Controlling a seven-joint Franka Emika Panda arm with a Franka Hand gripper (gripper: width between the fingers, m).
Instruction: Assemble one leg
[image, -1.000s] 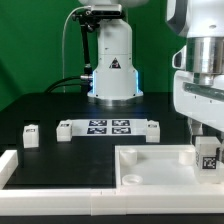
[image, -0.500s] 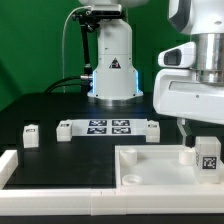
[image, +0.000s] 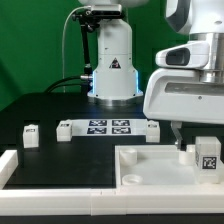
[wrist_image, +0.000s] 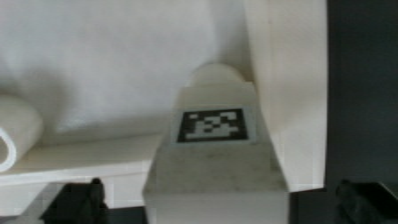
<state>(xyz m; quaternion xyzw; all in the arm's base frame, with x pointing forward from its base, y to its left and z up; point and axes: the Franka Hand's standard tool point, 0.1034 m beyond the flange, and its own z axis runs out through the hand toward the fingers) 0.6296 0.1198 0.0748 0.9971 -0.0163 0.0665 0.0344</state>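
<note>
The arm's gripper (image: 204, 150) hangs low at the exterior view's right, over the far right corner of the large white tabletop (image: 150, 165) that lies on the dark desk (image: 50, 110). The jaws are open around one leg (image: 209, 156), a stubby white block whose square black-and-white tag faces the camera; the block stands upright at the tabletop's raised rim, and contact with the tabletop cannot be judged from this view.

In the wrist view the same leg (wrist_image: 219, 140) runs out from between the two dark fingers (wrist_image: 365, 203), tapering to a rounded tip, with its tag on the upper face. The tip points over the tabletop's white surface (wrist_image: 107, 60), close beside an inner wall of that part.

Further back on the desk, the marker board (image: 108, 127) lies flat in front of the arm's base (image: 112, 75). A second leg (image: 31, 133) stands alone toward the exterior view's left, well apart from the gripper. A long white rail (image: 8, 165) borders the near left edge.
</note>
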